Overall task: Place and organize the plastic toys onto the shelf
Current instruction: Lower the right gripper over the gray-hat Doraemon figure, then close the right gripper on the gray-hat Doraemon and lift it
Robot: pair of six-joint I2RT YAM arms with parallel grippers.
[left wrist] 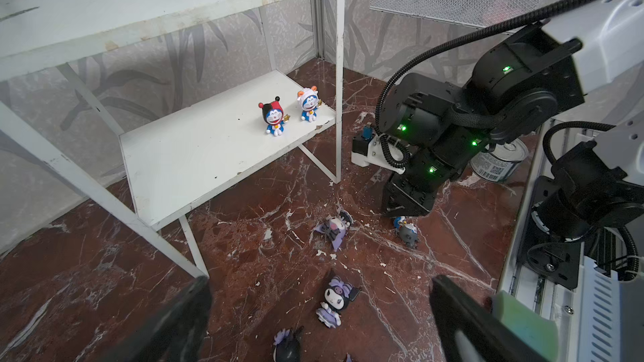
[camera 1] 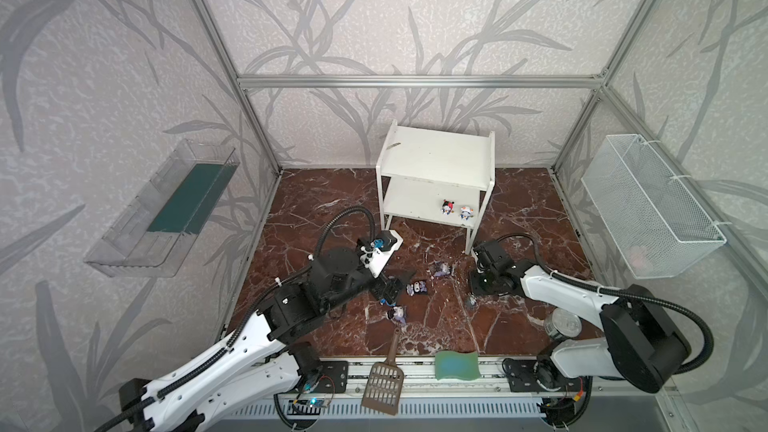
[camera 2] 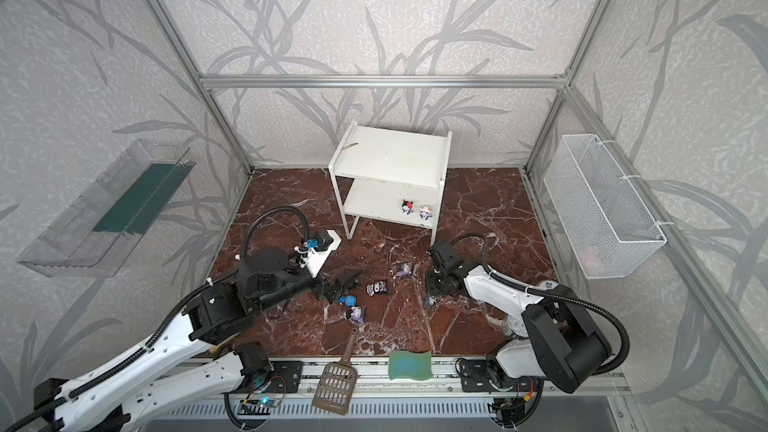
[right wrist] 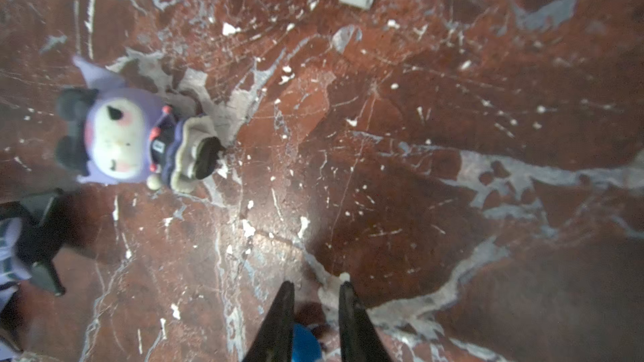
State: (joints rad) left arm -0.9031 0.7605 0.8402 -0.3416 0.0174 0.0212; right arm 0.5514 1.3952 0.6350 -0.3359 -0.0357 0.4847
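The white shelf (camera 1: 436, 151) stands at the back; two blue-white toys, red-black-headed (camera 1: 447, 206) and white-headed (camera 1: 466, 213), stand on its lower board (left wrist: 209, 154). On the floor lie purple toys (camera 1: 417, 288) (camera 1: 441, 270) (camera 1: 397, 313) and a blue-headed one (camera 1: 386, 302). My left gripper (left wrist: 320, 280) hovers open high above the floor. My right gripper (right wrist: 315, 283) points down, shut on the blue body (right wrist: 306, 343) of a grey-headed toy (left wrist: 407, 233) that lies on the floor. Another purple toy (right wrist: 132, 137) lies beside it.
A brown slotted scoop (camera 1: 384, 384) and a green sponge (camera 1: 456, 364) lie at the front edge. A tin can (camera 1: 561, 324) stands behind the right arm. A wire mesh basket (camera 1: 648, 209) hangs on the right wall, a clear tray (camera 1: 162, 209) on the left.
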